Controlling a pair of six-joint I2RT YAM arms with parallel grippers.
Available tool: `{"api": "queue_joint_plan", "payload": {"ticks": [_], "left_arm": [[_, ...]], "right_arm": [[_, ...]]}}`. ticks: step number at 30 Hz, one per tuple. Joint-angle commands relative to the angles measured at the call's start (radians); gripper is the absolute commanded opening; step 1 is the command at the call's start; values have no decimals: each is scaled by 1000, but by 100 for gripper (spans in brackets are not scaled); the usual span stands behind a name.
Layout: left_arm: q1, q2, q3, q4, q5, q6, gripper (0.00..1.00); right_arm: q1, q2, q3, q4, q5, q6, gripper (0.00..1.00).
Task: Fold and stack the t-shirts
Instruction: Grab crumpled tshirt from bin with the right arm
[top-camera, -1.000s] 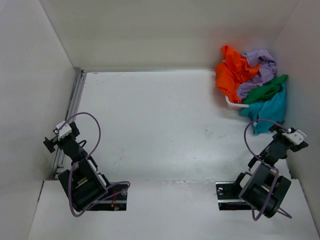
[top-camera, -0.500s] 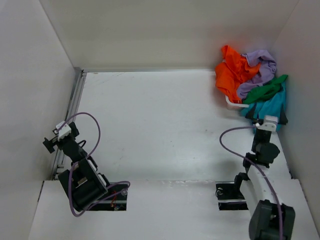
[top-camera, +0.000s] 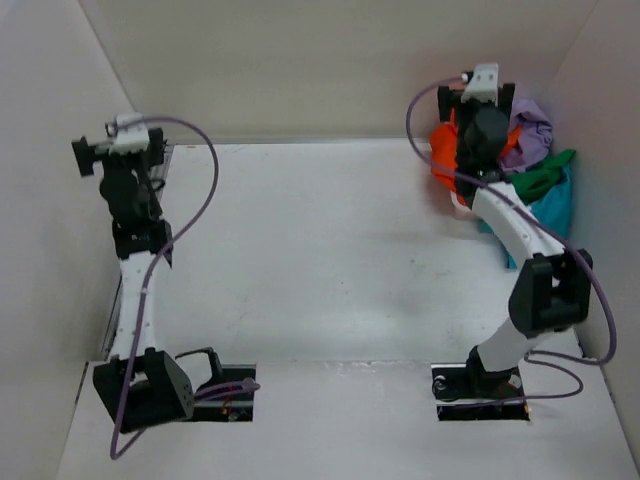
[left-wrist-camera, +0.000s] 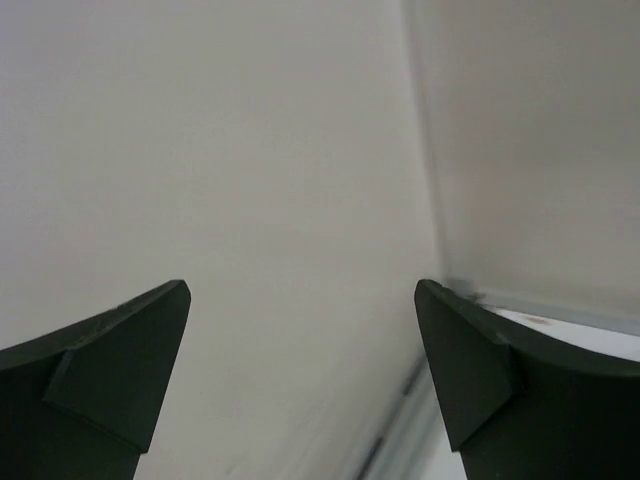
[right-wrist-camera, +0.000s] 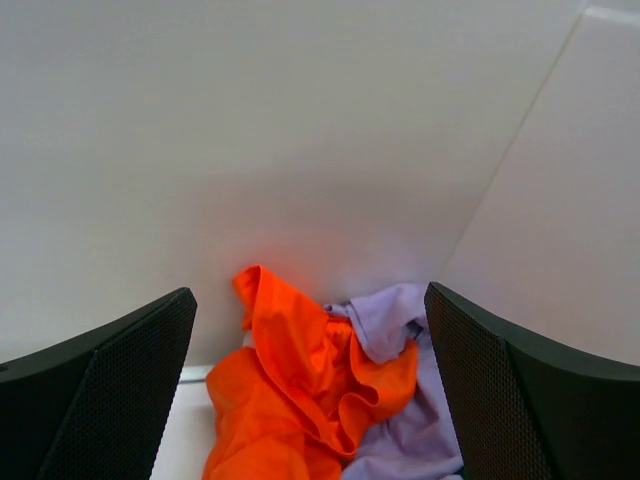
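A bright orange cloth t-shirt and a pale lavender cloth t-shirt are seen crumpled together, touching, in the far right corner of the white table. A dark green cloth t-shirt and a teal blue cloth t-shirt are heaped just nearer against them. The right gripper is held over the heap, its fingers spread wide with nothing gripped. The left gripper is raised at the far left, faced towards the plain white walls, likewise spread wide and empty.
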Motion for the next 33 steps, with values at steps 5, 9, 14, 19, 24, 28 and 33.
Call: {"api": "queue_joint_plan", "payload": {"ticks": [5,9,14,19,24,28,33], "left_arm": [[-181,271,529,-837,451,-348,100],[-265,360,537,-846,584,-382,100],[-319,457,522,-893,607,-381,100],[-344,514,541,-921,609,-361,100],[-344,541,568,-932,607,-358,100],[-341,554,584,-937,609,-358,100],[-341,560,600,-949,609,-356,100]], "right_arm": [[-158,445,790,-1077,-231,506,89],[-257,528,814,-1146,-347,769,69],[-368,574,710,-1142,-401,943,56],[-367,635,705,-1093,-429,936,61],[-367,726,754,-1116,-378,1005,61],[-371,778,791,-1126,-357,1018,60],[-368,841,879,-1131,-355,1023,24]]}}
